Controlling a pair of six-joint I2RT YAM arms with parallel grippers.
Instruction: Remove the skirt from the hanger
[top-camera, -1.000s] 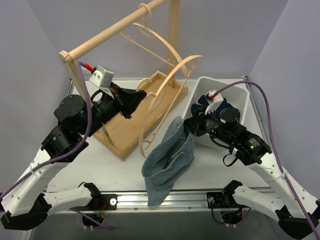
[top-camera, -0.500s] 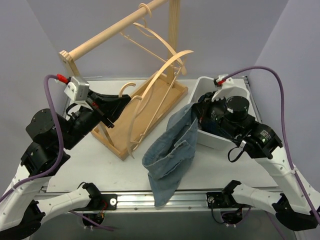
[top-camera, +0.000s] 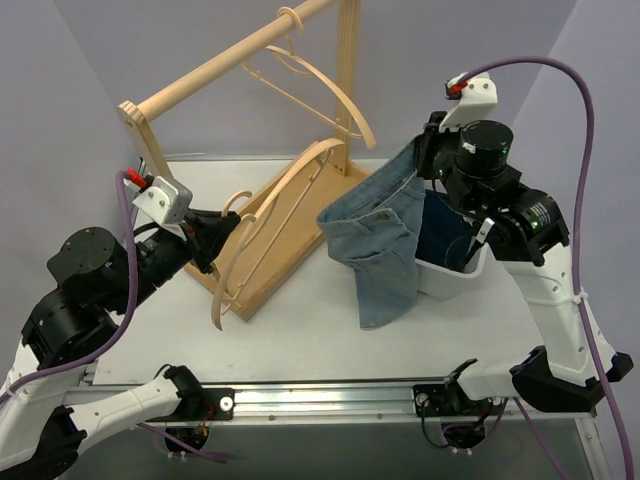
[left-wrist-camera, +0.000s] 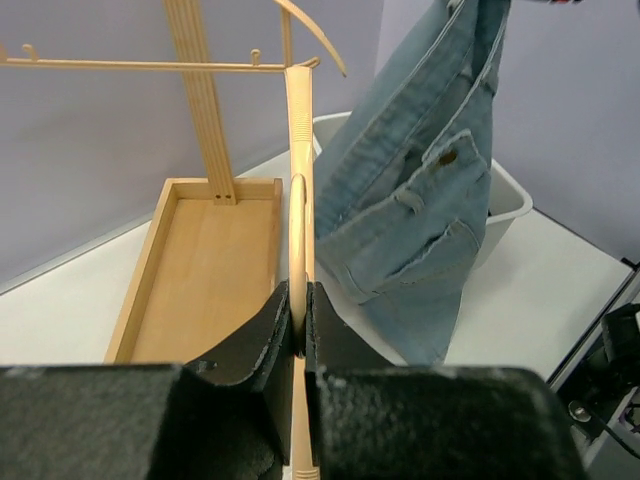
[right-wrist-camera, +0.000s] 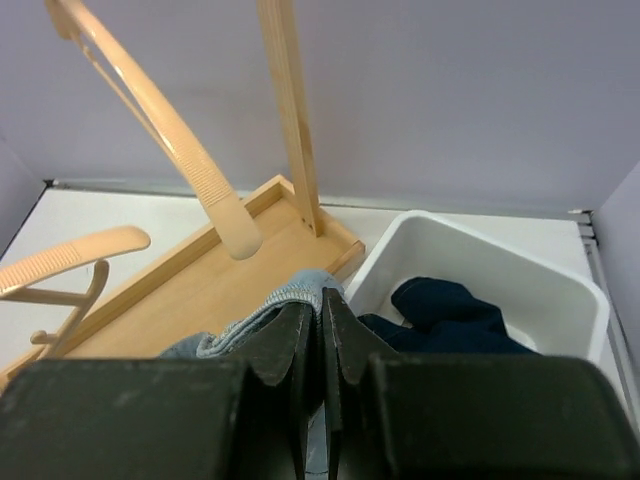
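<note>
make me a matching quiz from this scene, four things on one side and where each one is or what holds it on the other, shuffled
Things:
1. denim skirt
2. loose wooden hanger
3. dark blue garment
4. second wooden hanger

Places:
A. lying inside the white bin
B. hooked on the rack's rail
C. pinched in the left hand
D. hanging from the right hand, over the bin's edge

Pairs: 1-D, 2-C, 3-A, 4-B
</note>
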